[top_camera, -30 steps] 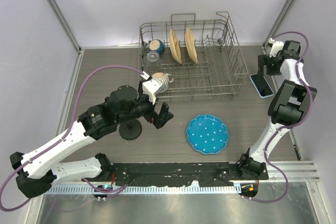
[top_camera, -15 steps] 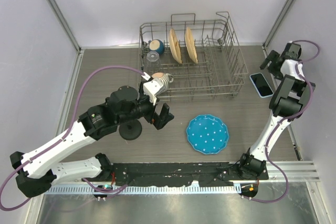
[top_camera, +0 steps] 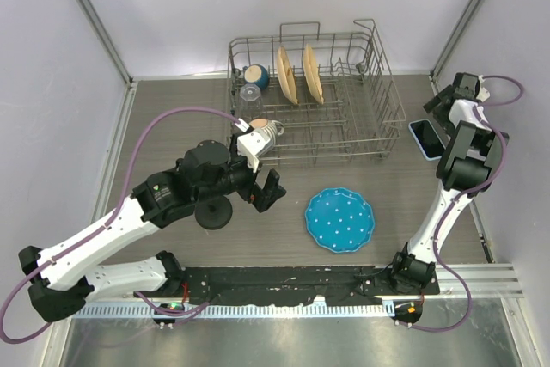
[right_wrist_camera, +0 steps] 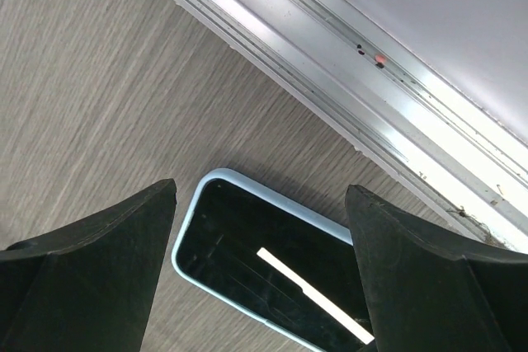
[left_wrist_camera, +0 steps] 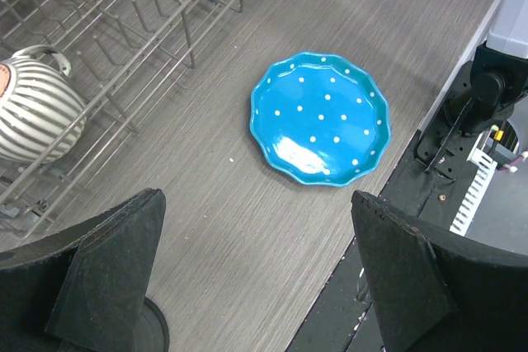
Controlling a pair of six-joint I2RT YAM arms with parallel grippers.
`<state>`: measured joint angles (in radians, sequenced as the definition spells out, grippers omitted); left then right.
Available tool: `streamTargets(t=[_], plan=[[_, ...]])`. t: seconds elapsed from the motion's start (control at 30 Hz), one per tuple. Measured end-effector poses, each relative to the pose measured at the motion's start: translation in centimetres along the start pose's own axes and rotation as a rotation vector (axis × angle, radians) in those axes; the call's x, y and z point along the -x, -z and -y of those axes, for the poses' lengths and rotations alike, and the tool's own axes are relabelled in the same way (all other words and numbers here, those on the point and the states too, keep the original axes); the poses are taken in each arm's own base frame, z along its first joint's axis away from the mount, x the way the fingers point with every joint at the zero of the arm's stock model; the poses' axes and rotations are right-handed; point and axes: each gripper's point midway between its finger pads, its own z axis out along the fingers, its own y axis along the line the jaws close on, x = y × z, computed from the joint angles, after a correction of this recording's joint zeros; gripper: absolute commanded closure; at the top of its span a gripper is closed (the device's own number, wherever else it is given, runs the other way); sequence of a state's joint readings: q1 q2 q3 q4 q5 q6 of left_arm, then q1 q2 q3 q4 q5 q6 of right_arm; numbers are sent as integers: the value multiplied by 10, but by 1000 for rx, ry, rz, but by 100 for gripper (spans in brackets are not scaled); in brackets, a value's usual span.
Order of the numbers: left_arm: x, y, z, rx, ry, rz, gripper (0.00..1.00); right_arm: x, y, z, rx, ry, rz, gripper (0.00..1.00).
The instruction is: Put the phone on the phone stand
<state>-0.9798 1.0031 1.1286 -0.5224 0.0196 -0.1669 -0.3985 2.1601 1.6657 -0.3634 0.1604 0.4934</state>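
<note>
Grey wood-grain tabletop (top_camera: 155, 126), inspected L to R.

1. Left gripper (left_wrist_camera: 256, 199): jaws spread to full width, nothing between them. It hovers over bare tabletop in front of the rack. The small black phone stand with round disc base (top_camera: 212, 212) sits just under the left forearm. Its post & cradle are masked by the arm, so facing can't be told. Judgement: arm is parked by the stand, prob. to steady it or take a hand-over. Not engaged.

2. Centre: wire dish rack (top_camera: 394, 113) at rear holds a striped mug (top_camera: 262, 131) on its side & 2 tan plates (top_camera: 288, 75) upright in slots. Round blue white-dotted plate (top_camera: 339, 219) lies flat in front, apart from the rack. No part in the task, but all sit between phone & stand.

3. Far R: flat phone with light blue rim & dark face (right_wrist_camera: 264, 274) lies face up on the tabletop, just beside the rack's R wall, well apart from the stand. Right gripper (right_wrist_camera: 260, 191) hangs above it, jaws wide apart & empty, no contact seen. Phone lies skewed to the jaw line, 1 end passing under a finger. Judgement: alignment unfinished.

Status: pick not made, early stage. Risk: a flat phone offers little edge to catch, with rack wall & side rail close by.
</note>
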Motion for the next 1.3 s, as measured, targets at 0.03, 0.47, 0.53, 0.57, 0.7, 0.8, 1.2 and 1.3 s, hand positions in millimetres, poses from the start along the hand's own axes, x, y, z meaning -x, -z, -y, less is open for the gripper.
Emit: streamTargets(t=[0.03, 0.47, 0.53, 0.57, 0.7, 0.8, 1.2, 1.3], plan=[[0, 0, 0, 0, 0, -1, 0, 1, 1, -1, -4, -8, 3, 11], [-1, -2, 0, 0, 0, -6, 0, -2, 4, -7, -20, -53, -1, 10], [-2, -2, 0, 0, 0, -7, 0, -2, 4, -7, -22, -52, -1, 10], [-2, -2, 0, 0, 0, -8, 0, -3, 4, -7, -25, -51, 0, 10], [-2, -2, 0, 0, 0, -8, 0, -5, 4, -5, -39, -45, 0, 10], [-2, -2, 0, 0, 0, -10, 0, -13, 2, 0, -52, -39, -15, 10], [-4, -4, 0, 1, 0, -20, 0, -40, 8, 11, -79, -70, -51, 10], [-5, -4, 0, 1, 0, -22, 0, -45, 16, 9, -59, -95, -63, 9]])
